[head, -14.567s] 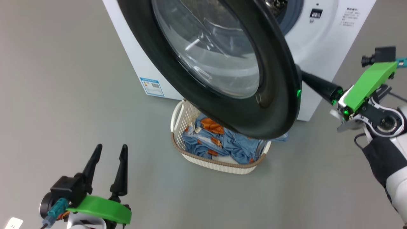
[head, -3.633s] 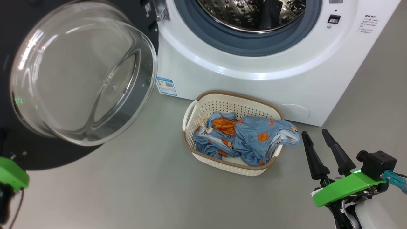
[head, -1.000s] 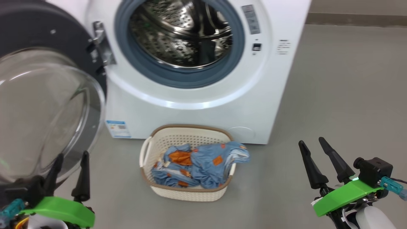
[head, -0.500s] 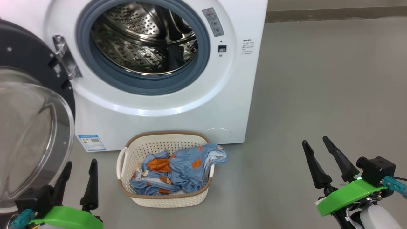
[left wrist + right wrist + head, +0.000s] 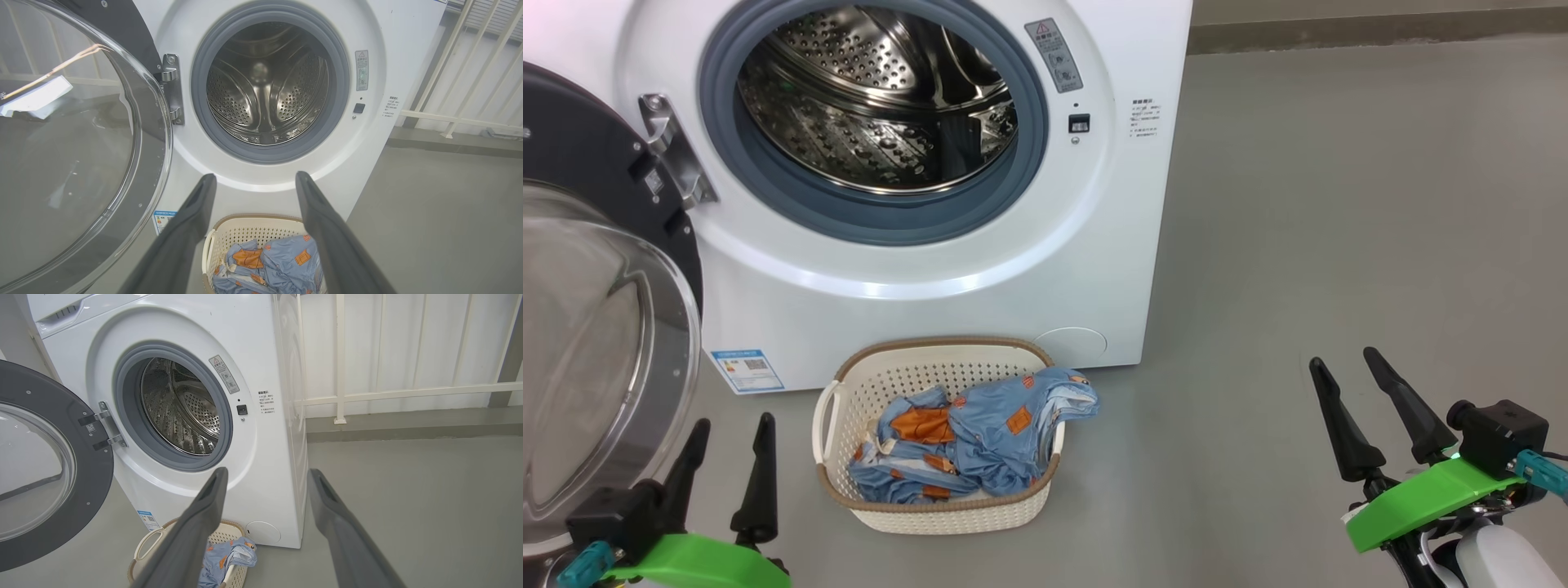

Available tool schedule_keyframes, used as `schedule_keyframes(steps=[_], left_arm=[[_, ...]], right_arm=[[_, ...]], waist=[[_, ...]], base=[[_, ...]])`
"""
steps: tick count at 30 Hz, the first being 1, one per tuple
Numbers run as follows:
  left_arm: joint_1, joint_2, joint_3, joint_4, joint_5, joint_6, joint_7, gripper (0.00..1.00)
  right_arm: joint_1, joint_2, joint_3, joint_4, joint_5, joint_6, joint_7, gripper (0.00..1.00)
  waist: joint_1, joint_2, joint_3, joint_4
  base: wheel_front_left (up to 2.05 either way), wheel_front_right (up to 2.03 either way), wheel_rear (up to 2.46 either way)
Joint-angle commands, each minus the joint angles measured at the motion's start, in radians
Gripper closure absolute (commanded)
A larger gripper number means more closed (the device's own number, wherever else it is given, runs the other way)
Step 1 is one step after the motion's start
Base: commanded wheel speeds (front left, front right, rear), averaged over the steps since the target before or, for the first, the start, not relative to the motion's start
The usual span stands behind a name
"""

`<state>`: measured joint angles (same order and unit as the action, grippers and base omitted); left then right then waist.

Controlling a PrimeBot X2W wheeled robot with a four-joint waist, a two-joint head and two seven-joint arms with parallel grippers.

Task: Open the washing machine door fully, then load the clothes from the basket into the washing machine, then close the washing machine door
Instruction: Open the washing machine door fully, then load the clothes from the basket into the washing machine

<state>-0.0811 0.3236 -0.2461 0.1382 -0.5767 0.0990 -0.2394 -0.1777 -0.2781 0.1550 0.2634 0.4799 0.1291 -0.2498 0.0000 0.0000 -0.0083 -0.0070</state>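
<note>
washing machine door [image 5: 605, 327] now swung fully open, left edge | left gripper [image 5: 734, 422], right gripper [image 5: 1341, 357] wide, empty, lower corners | clothes [image 5: 980, 445] untouched in basket [image 5: 939, 343], loading next

Bright, even, diffuse light filled every view, leaving only a faint soft shadow on the floor [image 5: 1258, 245] beside the basket [image 5: 947, 516]. A pale glare band crossed the washing machine [image 5: 882, 290] below its opening, and the drum [image 5: 866, 106] glittered with small highlights. The washing machine door [image 5: 61, 155] glass mirrored a white patch. Wide-angle distortion splayed the railing [image 5: 461, 118] near the edge. The left gripper [image 5: 252, 176] and right gripper [image 5: 267, 471] looked soft close to their lenses.
</note>
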Motion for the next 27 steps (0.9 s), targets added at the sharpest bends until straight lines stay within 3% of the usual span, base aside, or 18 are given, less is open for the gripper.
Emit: schedule_keyframes(steps=[1, 27], left_arm=[[-0.023, 0.024, 0.039, -0.017, 0.010, -0.009, -0.014, 0.00], [-0.014, 0.024, 0.037, -0.017, 0.023, -0.009, -0.019, 0.00]], right_arm=[[-0.016, -0.011, 0.015, -0.023, -0.010, 0.002, -0.012, 0.00], [-0.011, -0.006, 0.017, -0.024, -0.016, 0.002, -0.012, 0.00]], waist=[[0.0000, 0.0000, -0.001, 0.000], [0.0000, 0.0000, -0.007, 0.008]], base=[[0.00, 0.00, 0.00], [0.00, 0.00, 0.00]])
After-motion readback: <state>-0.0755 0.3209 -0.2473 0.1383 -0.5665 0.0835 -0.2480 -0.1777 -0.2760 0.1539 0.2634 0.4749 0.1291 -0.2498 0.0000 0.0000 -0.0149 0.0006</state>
